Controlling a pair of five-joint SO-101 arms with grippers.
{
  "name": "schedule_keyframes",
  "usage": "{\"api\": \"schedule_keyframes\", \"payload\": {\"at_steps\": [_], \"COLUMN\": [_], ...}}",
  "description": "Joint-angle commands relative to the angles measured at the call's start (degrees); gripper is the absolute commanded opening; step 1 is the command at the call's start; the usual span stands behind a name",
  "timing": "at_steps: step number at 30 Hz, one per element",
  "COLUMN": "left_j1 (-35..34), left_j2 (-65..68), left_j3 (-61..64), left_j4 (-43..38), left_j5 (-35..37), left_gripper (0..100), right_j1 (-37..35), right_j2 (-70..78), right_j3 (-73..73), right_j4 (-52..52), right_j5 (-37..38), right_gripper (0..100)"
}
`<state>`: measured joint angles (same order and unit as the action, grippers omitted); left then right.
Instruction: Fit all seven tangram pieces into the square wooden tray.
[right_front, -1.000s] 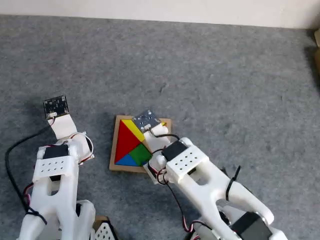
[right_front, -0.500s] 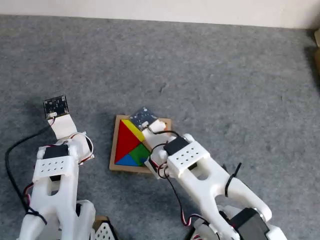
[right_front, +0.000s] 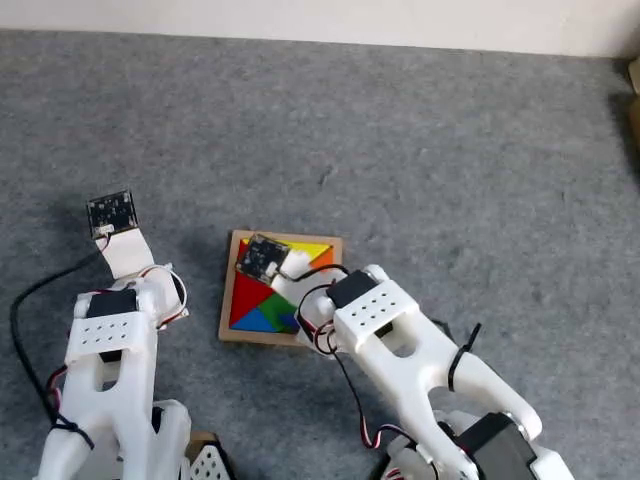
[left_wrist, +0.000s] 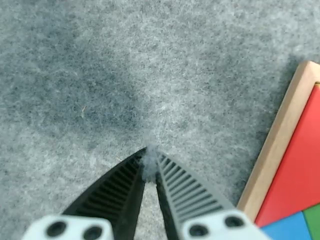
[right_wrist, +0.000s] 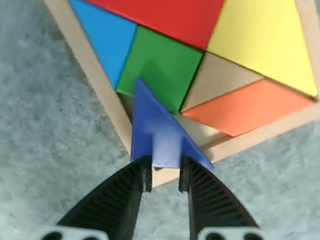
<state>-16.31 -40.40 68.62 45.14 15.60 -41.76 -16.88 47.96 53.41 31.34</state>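
The dark blue triangle (right_wrist: 157, 135) is pinched by its wide edge in my right gripper (right_wrist: 165, 172). It hangs over the near corner of the square wooden tray (right_wrist: 84, 50), its sharp tip lying across the green square (right_wrist: 160, 65) and its back edge over the tray's rim. The light blue triangle (right_wrist: 105, 35), the red piece (right_wrist: 165, 15), the yellow triangle (right_wrist: 265, 40) and the orange piece (right_wrist: 245, 107) lie flat in the tray. Between green, yellow and orange there is a wood-coloured patch (right_wrist: 225, 75); I cannot tell whether it is a piece or bare floor.

I judge the open corner beside the green square to be my target. If I let go at this angle, the tip could ride up on the green square and the back edge could catch on the rim, leaving the triangle propped. Pressing down could also shove the green square or slide the tray on the grey carpet (right_front: 450, 150).

My left gripper (left_wrist: 150, 167) rests on the carpet beside the tray, fingers together on nothing.
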Motion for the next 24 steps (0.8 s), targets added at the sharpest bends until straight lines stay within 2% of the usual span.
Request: {"api": "schedule_keyframes", "payload": {"at_steps": [1,11,18,24], "left_j1": [-0.6,-0.6,-0.6,-0.6], "left_j2": [-1.6,-1.6,-1.6,-1.6], "left_j3": [-0.2,-0.2,-0.2,-0.2], "left_j4": [-0.7,-0.7,-0.7,-0.7], "left_j5": [-0.6,-0.6,-0.6,-0.6], "left_gripper": [1,1,1,1], "right_j1": [0.7,0.7,0.7,0.2], "right_j2": [0.3,0.2,-1.3,-1.0], "right_j3": [-1.5,-1.9,-10.2,-16.7], "right_j4": [-0.8,-0.6,5.1,6.0], "right_j5": [5.4,13.4,12.9,0.9], "right_gripper": [10.5,10.5,10.5,10.5]}}
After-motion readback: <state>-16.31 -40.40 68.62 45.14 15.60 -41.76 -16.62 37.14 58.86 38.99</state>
